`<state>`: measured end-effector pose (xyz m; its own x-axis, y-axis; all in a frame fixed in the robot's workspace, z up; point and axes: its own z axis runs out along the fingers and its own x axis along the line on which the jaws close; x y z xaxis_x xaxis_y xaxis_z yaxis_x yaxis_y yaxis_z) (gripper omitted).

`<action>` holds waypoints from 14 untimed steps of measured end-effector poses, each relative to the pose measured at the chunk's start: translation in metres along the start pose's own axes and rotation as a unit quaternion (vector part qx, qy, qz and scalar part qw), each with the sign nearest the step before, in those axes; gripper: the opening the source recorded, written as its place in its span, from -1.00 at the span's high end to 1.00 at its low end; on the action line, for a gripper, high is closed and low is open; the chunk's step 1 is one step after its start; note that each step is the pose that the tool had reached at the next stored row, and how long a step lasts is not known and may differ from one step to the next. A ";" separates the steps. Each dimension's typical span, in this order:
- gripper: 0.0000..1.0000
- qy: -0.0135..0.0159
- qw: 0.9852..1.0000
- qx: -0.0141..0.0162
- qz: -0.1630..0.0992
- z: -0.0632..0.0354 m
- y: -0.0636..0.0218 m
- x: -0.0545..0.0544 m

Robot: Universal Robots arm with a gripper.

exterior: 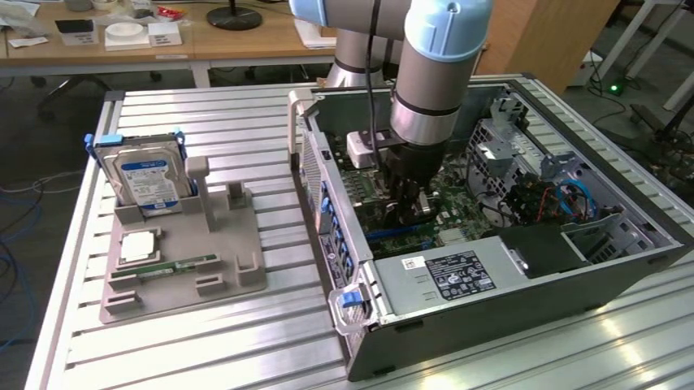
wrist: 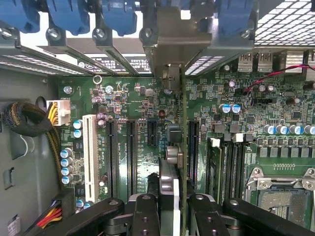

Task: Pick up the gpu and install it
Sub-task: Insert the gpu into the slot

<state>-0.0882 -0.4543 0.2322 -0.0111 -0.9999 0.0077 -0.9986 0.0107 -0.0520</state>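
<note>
My gripper (exterior: 410,213) is down inside the open computer case (exterior: 607,268), which lies on its side on the counter (exterior: 217,341) toward the exterior view's right; its fingers (wrist: 147,216) are clamped on the gpu (wrist: 173,147), which I hold edge-on so that it shows in the wrist view as a thin upright card above the motherboard (wrist: 275,113); the card's silver bracket (wrist: 170,42) reaches to the row of slot openings at the case's rear wall, between the blue latches (wrist: 118,17); the card stands among the black expansion slots (wrist: 132,157), though I cannot tell whether its edge is seated in one or just above it; the white slot (wrist: 90,157) lies off to one side, and the empty processor socket (wrist: 280,201) to the other; in the exterior view, the power supply (exterior: 456,272) with its black label sits in the case near the counter's front edge; on the counter's far side from the case, toward the exterior view's left, a grey holder (exterior: 179,268) carries the hard drive (exterior: 146,179) upright at its back edge and the memory stick (exterior: 174,266) standing on its long edge near its front.
</note>
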 end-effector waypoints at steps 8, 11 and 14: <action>0.43 0.000 1.000 0.000 0.000 0.0003 0.0000 0.000; 0.43 0.000 1.000 0.000 0.000 0.0008 0.0001 0.001; 0.43 0.000 1.000 0.000 0.000 0.0012 0.0001 0.002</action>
<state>-0.0883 -0.4558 0.2309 -0.0113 -0.9999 0.0077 -0.9986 0.0109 -0.0520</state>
